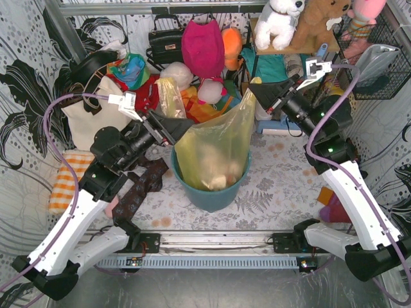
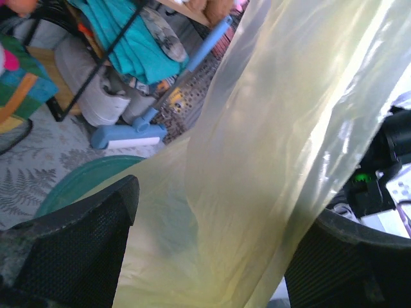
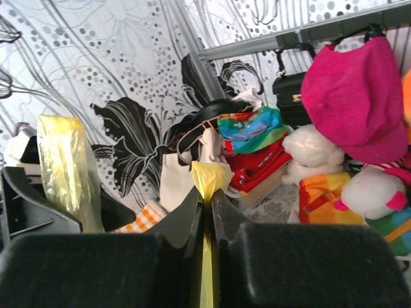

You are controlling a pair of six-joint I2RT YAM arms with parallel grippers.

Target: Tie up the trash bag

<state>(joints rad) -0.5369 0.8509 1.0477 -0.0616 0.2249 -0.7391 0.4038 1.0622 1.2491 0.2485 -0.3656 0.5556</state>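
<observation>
The trash bag (image 1: 215,144), translucent yellow-green with white paper showing through, stands in the round teal bin (image 1: 212,197). My right gripper (image 1: 258,90) is shut on the bag's upper right corner and holds it stretched up; a yellow tuft (image 3: 212,176) pokes out past the closed jaws of that gripper (image 3: 207,200). My left gripper (image 1: 187,128) is at the bag's upper left edge. In the left wrist view its fingers (image 2: 96,244) stand wide apart with bag film (image 2: 257,167) between them, not pinched. Another bag flap (image 1: 170,96) stands up behind it.
Stuffed toys (image 1: 282,22), a pink cap (image 1: 202,45) and a black handbag (image 1: 166,42) crowd the back. A white tote (image 1: 87,119), an orange check cloth (image 1: 67,179) and a dark patterned cloth (image 1: 138,189) lie at the left. A blue brush (image 2: 128,135) lies behind the bin.
</observation>
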